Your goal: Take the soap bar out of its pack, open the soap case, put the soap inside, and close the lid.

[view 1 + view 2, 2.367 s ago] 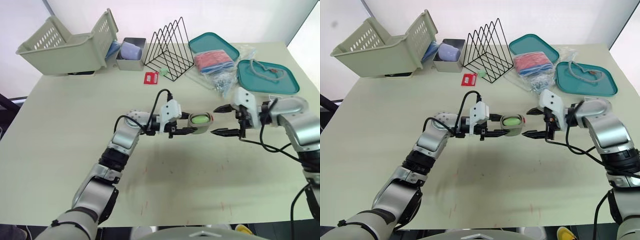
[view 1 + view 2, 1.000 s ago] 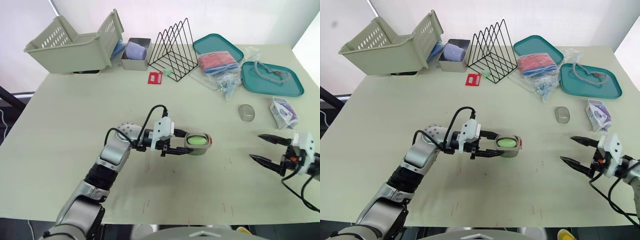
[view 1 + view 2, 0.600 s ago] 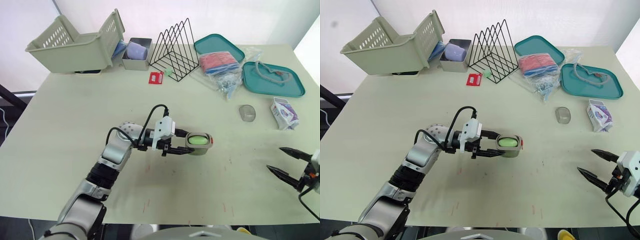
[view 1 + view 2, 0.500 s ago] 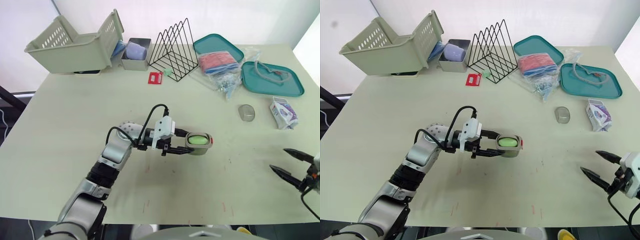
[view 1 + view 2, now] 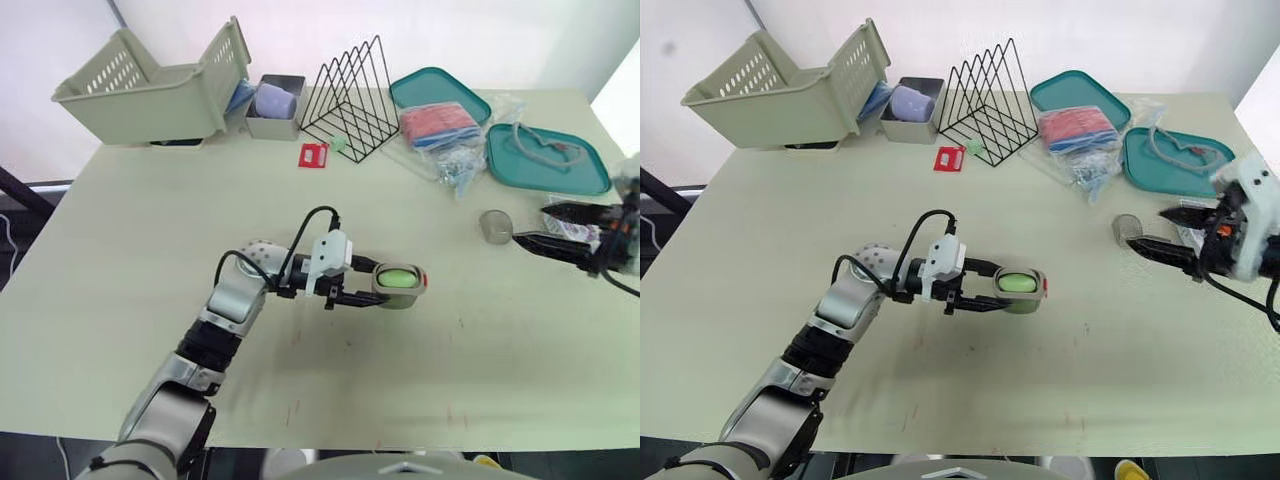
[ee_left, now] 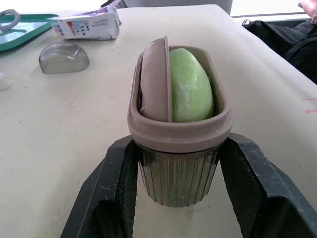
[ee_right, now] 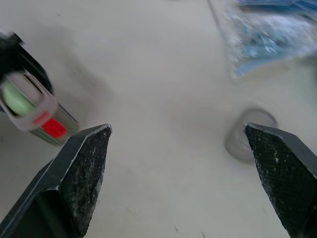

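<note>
Moved: right end effector point(image 5: 530, 222) has come up from the near right edge of the bench point(image 5: 450, 350) to its right side; the left arm and its load sit as before.
Right end effector: fingers wide apart, holding nothing, with the tips still well above the bench and the clear lid point(image 5: 494, 225).
Left end effector point(image 5: 375, 284): clamped on the ribbed sides of the soap case point(image 5: 400, 283), mid-bench; whether the case rests on the bench or hangs just above it, I cannot tell.
Soap point(image 6: 190, 84): green bar inside the open case, with a tan insert point(image 6: 155, 79) standing on edge against it.
Lid: lies on the bench, well apart from the case, toward the robot's right.
Soap pack point(image 6: 86, 25): lies on the bench just beyond the lid, near a teal tray point(image 5: 545, 160).
</note>
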You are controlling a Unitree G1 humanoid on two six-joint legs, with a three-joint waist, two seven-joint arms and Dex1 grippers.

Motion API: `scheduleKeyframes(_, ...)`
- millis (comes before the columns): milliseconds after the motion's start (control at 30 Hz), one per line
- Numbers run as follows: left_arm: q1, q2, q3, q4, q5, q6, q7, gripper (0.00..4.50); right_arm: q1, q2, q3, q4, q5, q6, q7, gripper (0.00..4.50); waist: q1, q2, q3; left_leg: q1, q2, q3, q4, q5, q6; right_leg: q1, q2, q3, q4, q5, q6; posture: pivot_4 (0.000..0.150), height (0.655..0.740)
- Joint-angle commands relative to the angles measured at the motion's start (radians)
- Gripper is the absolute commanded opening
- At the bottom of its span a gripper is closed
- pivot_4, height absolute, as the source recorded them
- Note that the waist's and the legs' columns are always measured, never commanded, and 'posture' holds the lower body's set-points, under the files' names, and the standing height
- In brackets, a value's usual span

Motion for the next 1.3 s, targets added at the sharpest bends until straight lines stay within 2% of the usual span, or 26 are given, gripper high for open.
scheduleKeyframes(33, 0.004, -0.008, -0.001, -0.012, 0.017, -0.021, 0.016, 1.95, -0.201, -0.007, 0.164, 0.058, -0.043, 0.09, -0.055, 4.46, -0.007, 0.001, 0.0, 0.001, 0.0, 0.001, 0.0, 0.0, 0.0, 0.0, 0.0, 0.001, 0.0, 0.0, 0.0, 0.15, 0.74)
scheduleKeyframes(133, 0.006, -0.017, -0.003, -0.012, 0.024, -0.026, 0.026, 1.95, -0.388, -0.027, 0.384, 0.159, -0.179, 0.197, -0.085, 4.46, -0.009, 0.001, 0.0, 0.002, 0.0, 0.002, 0.0, 0.0, 0.0, 0.0, 0.0, 0.002, 0.002, 0.0, 0.0, 0.15, 0.74)
scheduleKeyframes(200, 0.005, -0.023, -0.003, -0.011, 0.026, -0.027, 0.033, 1.95, -0.5, -0.005, 0.481, 0.235, -0.241, 0.258, -0.099, 4.46, -0.006, 0.001, 0.0, 0.001, 0.0, 0.002, 0.0, 0.0, 0.0, -0.001, 0.0, 0.002, 0.002, 0.0, 0.0, 0.15, 0.74)
scheduleKeyframes(333, -0.001, -0.034, -0.003, -0.007, 0.033, -0.028, 0.045, 1.95, -0.707, 0.127, 0.602, 0.415, -0.356, 0.385, -0.17, 4.46, -0.008, 0.001, 0.0, 0.0, 0.0, 0.003, 0.0, 0.0, 0.0, -0.002, 0.0, 0.002, 0.001, 0.0, 0.0, 0.15, 0.74)
scheduleKeyframes(467, -0.005, -0.042, -0.002, -0.001, 0.039, -0.031, 0.051, 1.95, -0.808, 0.233, 0.655, 0.559, -0.457, 0.421, -0.221, 4.46, -0.004, 0.001, -0.001, 0.0, 0.0, 0.002, 0.0, 0.0, 0.0, -0.002, 0.0, 0.002, 0.002, 0.0, 0.0, 0.15, 0.74)
scheduleKeyframes(733, -0.008, -0.048, -0.003, -0.004, 0.044, -0.027, 0.059, 1.95, -0.875, 0.351, 0.624, 0.8, -0.594, 0.387, -0.293, 4.46, -0.01, 0.001, -0.001, 0.0, 0.0, 0.003, 0.0, 0.0, 0.0, -0.002, -0.001, 0.002, 0.002, 0.0, 0.0, 0.15, 0.74)
scheduleKeyframes(1300, -0.022, -0.057, -0.005, 0.007, 0.046, -0.027, 0.052, 1.95, -0.822, 0.435, 0.552, 0.86, -0.674, 0.396, -0.305, 4.46, -0.011, 0.002, -0.001, 0.0, 0.0, 0.003, -0.001, 0.0, 0.0, -0.002, 0.0, 0.002, 0.002, 0.0, 0.0, 0.15, 0.74)
